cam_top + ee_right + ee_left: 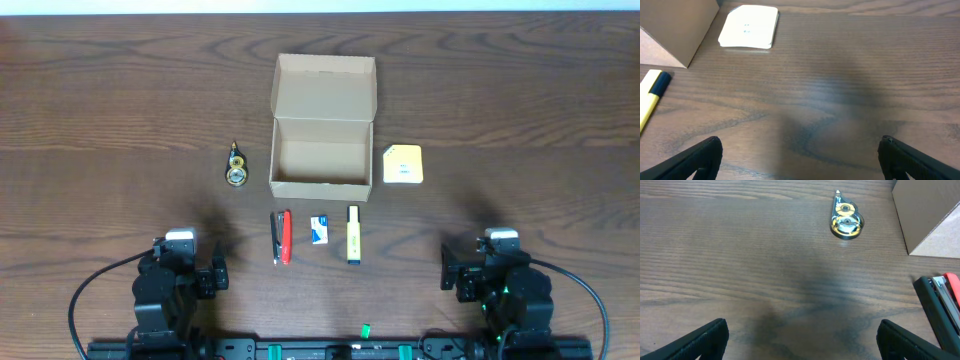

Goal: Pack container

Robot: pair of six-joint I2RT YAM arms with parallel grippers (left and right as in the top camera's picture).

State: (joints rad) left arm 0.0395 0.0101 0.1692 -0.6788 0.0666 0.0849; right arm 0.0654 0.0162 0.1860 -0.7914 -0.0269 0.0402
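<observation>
The tan cardboard container [321,150] stands open at the table's middle, its flap lid raised at the back, its inside bare. Its corner shows in the left wrist view [927,217] and the right wrist view [675,30]. A correction tape dispenser [236,165] [845,219] lies left of it. A yellow sticky note pad [402,164] [749,26] lies right of it. A red and black stapler [282,237] [940,305], a small blue and white eraser [319,230] and a yellow highlighter [353,234] [651,97] lie in front. My left gripper [188,272] [802,340] and right gripper [478,268] [800,157] are open, empty, near the front edge.
The dark wooden table [120,110] carries everything. The arm bases and cables sit along the front edge.
</observation>
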